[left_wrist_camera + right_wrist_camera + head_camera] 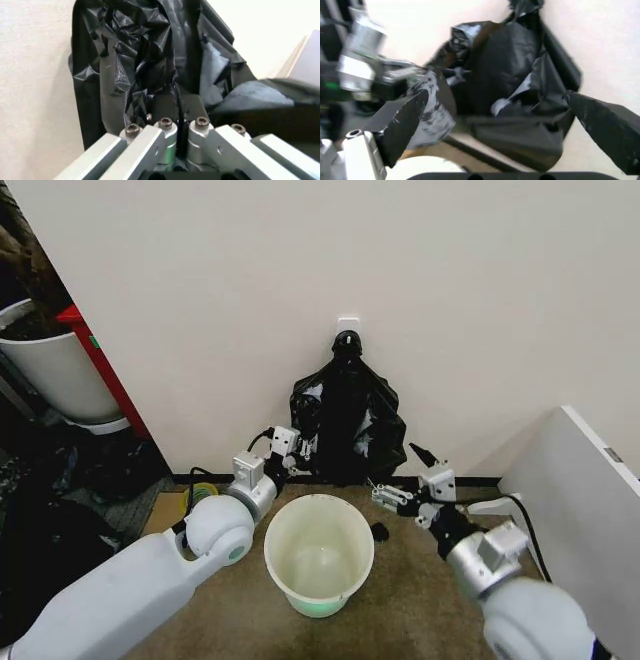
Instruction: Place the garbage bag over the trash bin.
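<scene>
A pale wall [300, 260] is seen rising ahead of both grippers, with brown carpet [400, 600] spread beneath them. A white cabinet [580, 500] stands just outside the right arm, and a large white pot [55, 375] with a red-edged board [100, 365] is set well away beyond the left arm.

The garbage bag [345, 420] is hung from a white hook [347, 325] on the wall, its crinkled black plastic fanned out down to the skirting, directly ahead of the two grippers and between them. The trash bin [318, 555] is stood upright and open on the carpet, nearer the robot than either gripper and flanked by the two forearms; its inside is bare and the bag is not touching it.

The left gripper [290, 448] is raised to the lower left edge of the bag. In the left wrist view its fingers [165, 112] are seen brought together, with a fold of the black plastic [145, 75] pinched between them.

The right gripper [408, 475] is held just short of the bag's lower right corner, apart from it. Its black fingers [405, 123] are spread wide, and nothing is held between them; in the right wrist view the bag [520, 97] is framed in the gap, with the left gripper [395, 75] visible at its far edge.

A small black object [380, 531] is lain on the carpet just beside the bin, below the right gripper.
</scene>
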{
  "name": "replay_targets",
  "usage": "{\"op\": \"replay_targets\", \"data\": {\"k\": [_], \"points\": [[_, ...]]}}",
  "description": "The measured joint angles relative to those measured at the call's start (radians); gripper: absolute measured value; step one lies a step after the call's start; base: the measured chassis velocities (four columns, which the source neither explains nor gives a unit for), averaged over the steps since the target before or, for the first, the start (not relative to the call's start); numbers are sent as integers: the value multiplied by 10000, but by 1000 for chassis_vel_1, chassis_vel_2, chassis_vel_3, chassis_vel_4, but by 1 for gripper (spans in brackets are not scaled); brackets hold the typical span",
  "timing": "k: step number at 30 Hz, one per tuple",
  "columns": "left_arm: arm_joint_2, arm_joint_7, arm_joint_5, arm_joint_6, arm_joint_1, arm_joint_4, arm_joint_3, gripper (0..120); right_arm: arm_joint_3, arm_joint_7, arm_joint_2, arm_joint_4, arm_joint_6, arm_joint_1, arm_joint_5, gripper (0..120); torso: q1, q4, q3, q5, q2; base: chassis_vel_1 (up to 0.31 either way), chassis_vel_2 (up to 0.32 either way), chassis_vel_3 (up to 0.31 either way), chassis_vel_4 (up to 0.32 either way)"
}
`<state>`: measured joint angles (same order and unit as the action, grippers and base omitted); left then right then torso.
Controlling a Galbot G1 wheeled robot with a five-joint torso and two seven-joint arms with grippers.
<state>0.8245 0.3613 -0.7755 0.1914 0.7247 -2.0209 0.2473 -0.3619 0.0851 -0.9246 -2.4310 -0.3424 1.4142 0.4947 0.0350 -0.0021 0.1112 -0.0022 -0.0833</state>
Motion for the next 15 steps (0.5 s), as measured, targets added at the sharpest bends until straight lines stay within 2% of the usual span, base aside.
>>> {"op": "replay_targets", "data": {"k": [1,4,6,7,9,11,15], "points": [[45,38,59,0,124,33,-155,0,-199,-278,212,-212,-126,232,449,100,0,-2,0,0,0,0,0,0,0],[27,81,182,0,528,-10,-594,0,-310,-674,628,-349,-276,646,357,100,-1,-3,-1,0,0,0,0,0,0],[-41,87,232,0,721,-84,-812,0,-326,-844,1006,-317,-320,939,-258,100,-1,-1,-1,-2,-1,0,0,0,0],[-93,87,255,1,804,-135,-897,0,-341,-850,1300,-193,-442,1044,-1016,100,-1,0,-1,-5,0,0,0,0,0],[-136,87,265,0,858,-200,-935,0,-330,-467,1521,22,-872,873,-1895,100,-1,-3,-1,-1,0,0,0,0,0],[-154,86,271,1,898,-244,-961,0,-284,-125,1567,97,-1051,649,-2079,100,-1,-3,-1,0,0,0,0,0,0],[-198,76,302,-3,1022,-308,-1024,0,-183,358,1616,102,-1100,143,-1685,100,-1,0,-1,-4,0,0,0,0,0]]}}
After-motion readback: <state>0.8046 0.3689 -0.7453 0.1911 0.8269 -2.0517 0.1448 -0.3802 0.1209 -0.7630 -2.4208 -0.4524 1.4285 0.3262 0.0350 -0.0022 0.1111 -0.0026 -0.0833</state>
